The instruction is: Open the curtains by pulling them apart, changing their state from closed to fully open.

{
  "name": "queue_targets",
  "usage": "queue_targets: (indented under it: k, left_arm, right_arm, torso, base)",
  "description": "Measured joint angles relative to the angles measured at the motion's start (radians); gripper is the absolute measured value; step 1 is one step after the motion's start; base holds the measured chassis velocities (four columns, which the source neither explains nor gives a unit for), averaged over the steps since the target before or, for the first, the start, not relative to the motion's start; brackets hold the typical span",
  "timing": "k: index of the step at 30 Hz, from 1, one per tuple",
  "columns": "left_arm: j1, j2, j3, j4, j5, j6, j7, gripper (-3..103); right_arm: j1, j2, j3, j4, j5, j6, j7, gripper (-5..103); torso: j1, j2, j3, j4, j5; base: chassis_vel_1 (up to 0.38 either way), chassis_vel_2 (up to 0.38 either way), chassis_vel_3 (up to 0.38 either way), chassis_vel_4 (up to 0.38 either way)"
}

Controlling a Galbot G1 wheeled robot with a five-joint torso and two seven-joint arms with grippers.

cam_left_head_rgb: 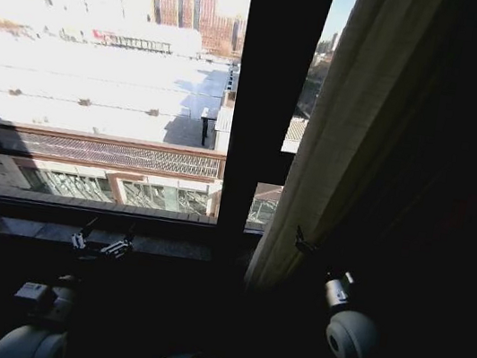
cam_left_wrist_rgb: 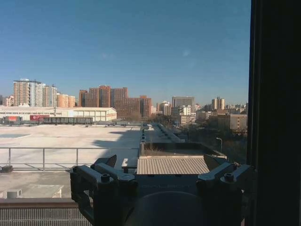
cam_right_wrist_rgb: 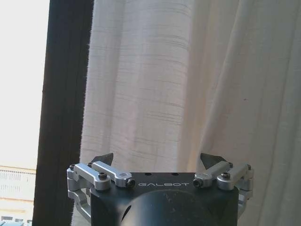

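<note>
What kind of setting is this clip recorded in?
Probably an upper-floor room at a large window. A cream curtain hangs beside a black window frame, and rooftops lie below with a city skyline beyond.

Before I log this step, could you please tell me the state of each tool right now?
Left tool: open, holding nothing, facing the bare window.
Right tool: open, holding nothing, facing the curtain, fingertips just short of the fabric.

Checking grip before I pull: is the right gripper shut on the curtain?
No: the right gripper is open, facing the cream curtain with nothing pinched between its fingertips.
</note>
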Motion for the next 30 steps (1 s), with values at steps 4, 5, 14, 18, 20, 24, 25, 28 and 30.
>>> queue_targets:
  k: [4, 5, 14, 18, 20, 24, 25, 28, 30]
  left_arm:
    - [0.011, 0.000, -0.001, -0.011, 0.000, 0.000, 0.000, 100]
    - [0.011, 0.000, -0.001, -0.011, 0.000, 0.000, 0.000, 100]
    - [0.008, -0.008, -0.011, -0.012, 0.000, 0.005, 0.000, 100]
    - [0.008, -0.017, -0.006, -0.012, 0.006, 0.004, 0.001, 100]
    - [0.007, -0.021, -0.004, -0.013, 0.012, 0.003, 0.001, 100]
    - [0.009, -0.022, -0.005, -0.019, 0.014, 0.003, 0.002, 100]
    - [0.009, -0.022, -0.005, -0.019, 0.015, 0.003, 0.002, 100]
    - [0.011, -0.024, -0.004, -0.019, 0.017, 0.003, 0.002, 100]
    - [0.013, -0.024, -0.003, -0.019, 0.018, 0.003, 0.002, 100]
  right_arm:
    - [-0.004, 0.005, -0.002, 0.006, -0.003, 0.002, 0.000, 100]
    - [-0.004, 0.005, -0.002, 0.006, -0.003, 0.002, 0.000, 100]
    - [0.001, -0.002, -0.008, 0.006, -0.002, 0.006, 0.002, 100]
    - [0.005, -0.003, -0.011, 0.007, -0.002, 0.007, 0.002, 100]
    - [0.005, -0.003, -0.014, 0.008, -0.002, 0.007, 0.002, 100]
    - [0.008, -0.001, -0.016, 0.009, -0.002, 0.007, 0.002, 100]
    - [0.008, 0.001, -0.017, 0.009, -0.002, 0.008, 0.002, 100]
    - [0.008, 0.004, -0.018, 0.009, -0.002, 0.009, 0.002, 100]
    - [0.008, 0.005, -0.020, 0.009, -0.002, 0.010, 0.002, 100]
  torso:
    - [0.000, 0.000, 0.000, 0.0004, -0.0003]
    - [0.000, 0.000, 0.000, 0.0004, -0.0003]
    - [0.000, 0.000, 0.000, 0.0001, -0.0001]
    - [0.000, 0.000, 0.000, 0.0001, -0.0002]
    - [0.000, 0.000, 0.000, 0.0002, 0.0000]
    - [0.000, 0.000, 0.000, 0.0001, -0.0001]
    - [0.000, 0.000, 0.000, 0.0001, 0.0000]
    - [0.000, 0.000, 0.000, 0.0002, 0.0000]
    - [0.000, 0.000, 0.000, 0.0000, -0.0001]
  base:
    - [0.277, 0.277, -0.281, -0.279]
    - [0.300, 0.320, -0.317, -0.296]
    - [0.327, 0.339, -0.340, -0.341]
    - [0.369, 0.364, -0.370, -0.361]
    - [0.377, 0.367, -0.360, -0.345]
    - [0.357, 0.337, -0.355, -0.347]
    - [0.334, 0.338, -0.322, -0.362]
    - [0.341, 0.344, -0.360, -0.350]
    - [0.341, 0.356, -0.338, -0.372]
